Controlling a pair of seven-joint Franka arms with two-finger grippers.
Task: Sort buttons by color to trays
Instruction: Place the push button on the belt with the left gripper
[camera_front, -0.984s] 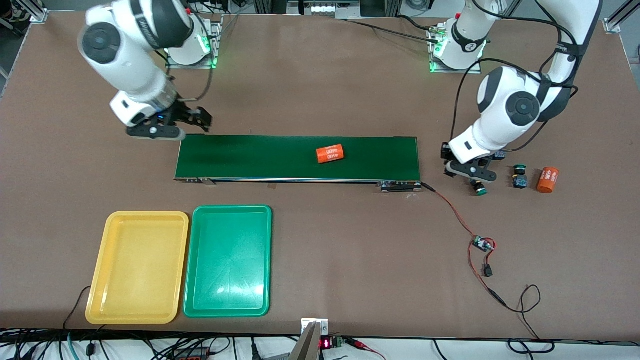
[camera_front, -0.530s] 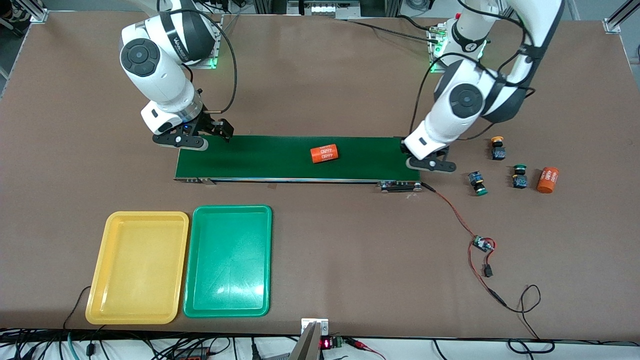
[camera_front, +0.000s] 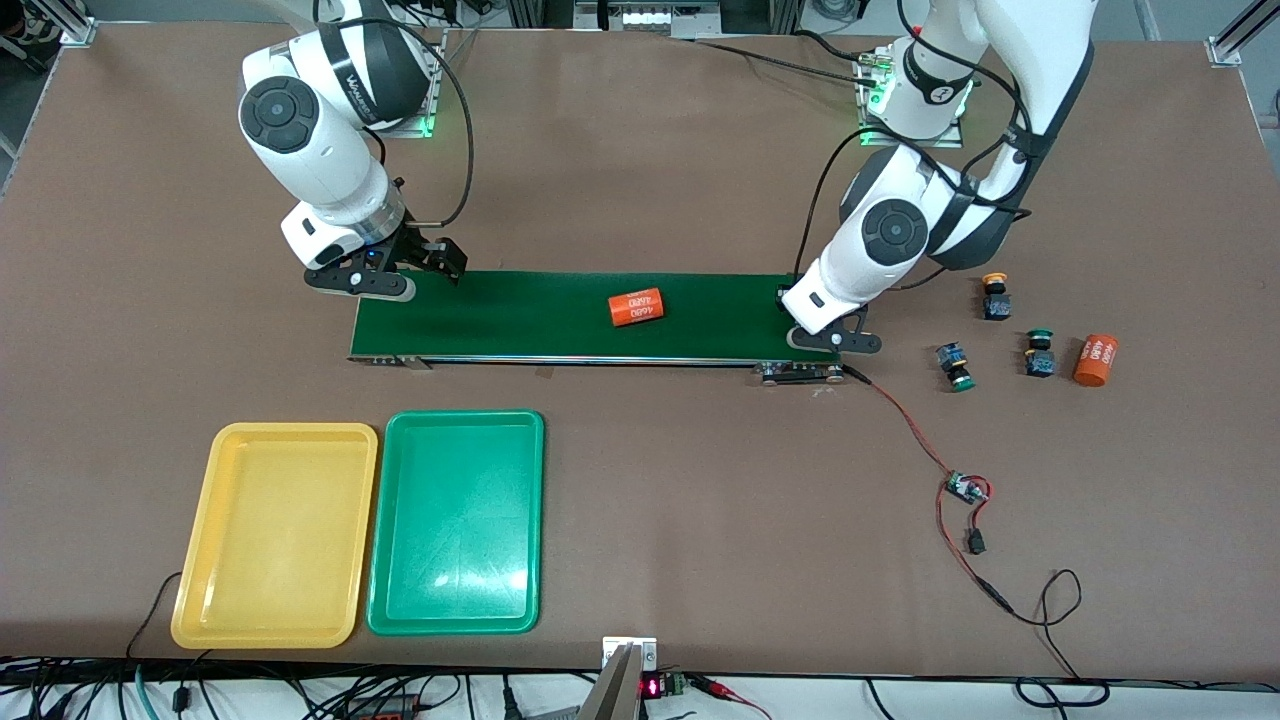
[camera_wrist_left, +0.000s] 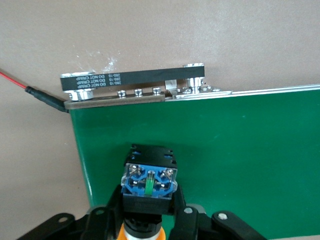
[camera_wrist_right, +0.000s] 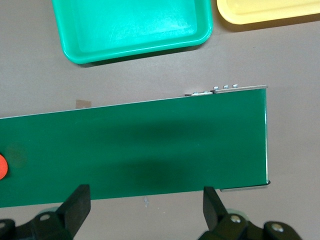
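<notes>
My left gripper (camera_front: 836, 341) (camera_wrist_left: 149, 202) hangs low over the conveyor belt's (camera_front: 520, 315) end toward the left arm's end of the table, shut on a yellow-orange button (camera_wrist_left: 149, 181) whose blue-and-black body points down at the belt (camera_wrist_left: 225, 165). On the table beside that end lie one yellow-orange button (camera_front: 994, 298) and two green buttons (camera_front: 955, 365) (camera_front: 1040, 353). My right gripper (camera_front: 400, 272) (camera_wrist_right: 145, 200) is open and holds nothing, over the belt's (camera_wrist_right: 150, 150) other end. The yellow tray (camera_front: 275, 535) (camera_wrist_right: 270, 10) and green tray (camera_front: 457, 520) (camera_wrist_right: 135, 25) sit side by side, nearer the camera than the belt.
An orange cylinder with white numerals (camera_front: 636, 307) (camera_wrist_right: 1, 166) lies on the belt; another (camera_front: 1095, 360) lies on the table beside the green buttons. A red-and-black cable with a small circuit board (camera_front: 965, 489) runs from the belt's end toward the front edge.
My left gripper carried a button from the group on the table to the belt's end. The right arm shifted slightly at the belt's other end. The cylinder on the belt drifted toward the right arm's end.
</notes>
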